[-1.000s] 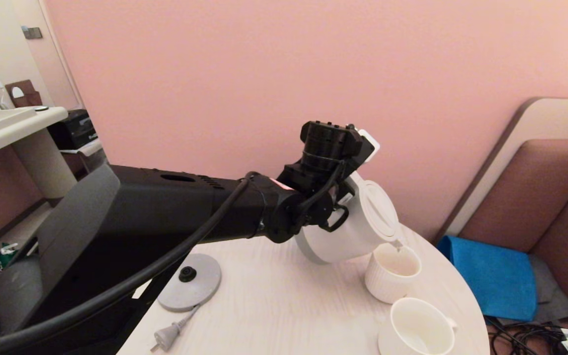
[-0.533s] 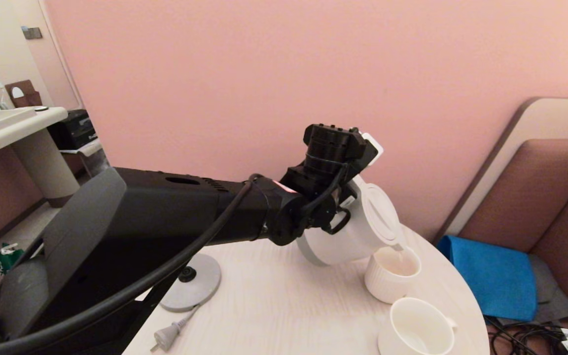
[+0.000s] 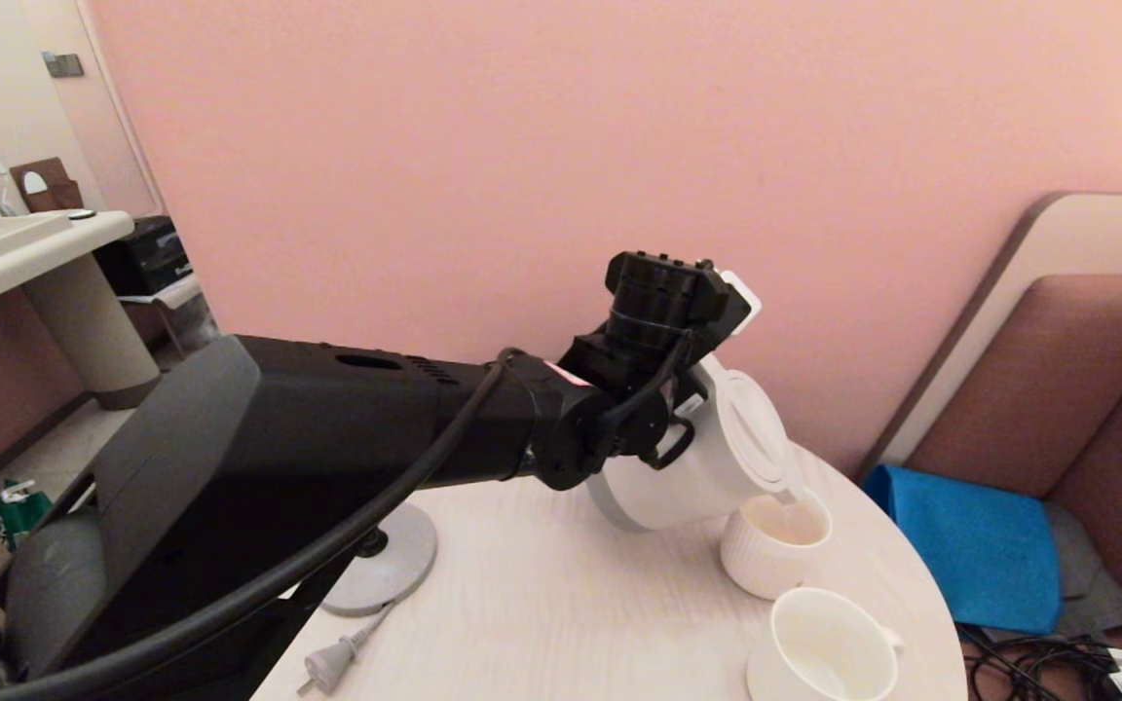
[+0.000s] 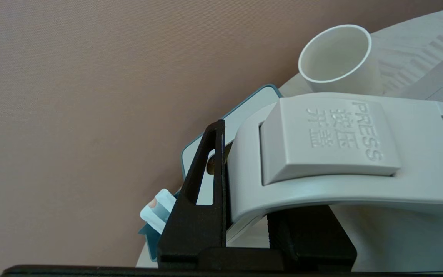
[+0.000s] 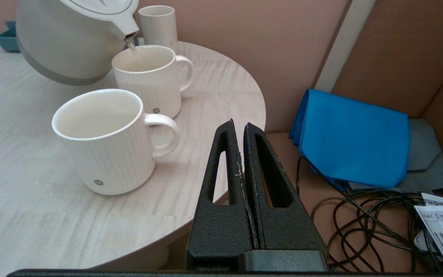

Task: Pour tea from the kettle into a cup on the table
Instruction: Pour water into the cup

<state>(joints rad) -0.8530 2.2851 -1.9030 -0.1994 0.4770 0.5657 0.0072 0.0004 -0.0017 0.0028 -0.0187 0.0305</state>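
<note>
The white kettle (image 3: pixel 707 458) hangs tilted over the table (image 3: pixel 561 604), its spout above the rim of a ribbed white cup (image 3: pixel 777 545). A thin stream of tea (image 5: pixel 131 45) runs from the spout into that cup (image 5: pixel 148 77), and pale tea (image 3: pixel 783 531) shows inside it. My left gripper (image 3: pixel 673 433) is shut on the kettle's loop handle (image 4: pixel 340 154), one finger on each side. My right gripper (image 5: pixel 240 125) hangs shut and empty past the table's right edge, out of the head view.
A second white mug (image 3: pixel 829 647) stands on the table near the front right edge. The grey base disc (image 3: pixel 381 565) and its plug (image 3: pixel 327 670) lie at the left. A tall white tumbler (image 5: pixel 158 25) stands behind the cups. A blue cloth (image 3: pixel 970 545) and cables (image 5: pixel 360 223) lie on the bench.
My left arm has shifted slightly right and the kettle has tipped a little further, its spout now lower over the cup. The right gripper has not moved.
</note>
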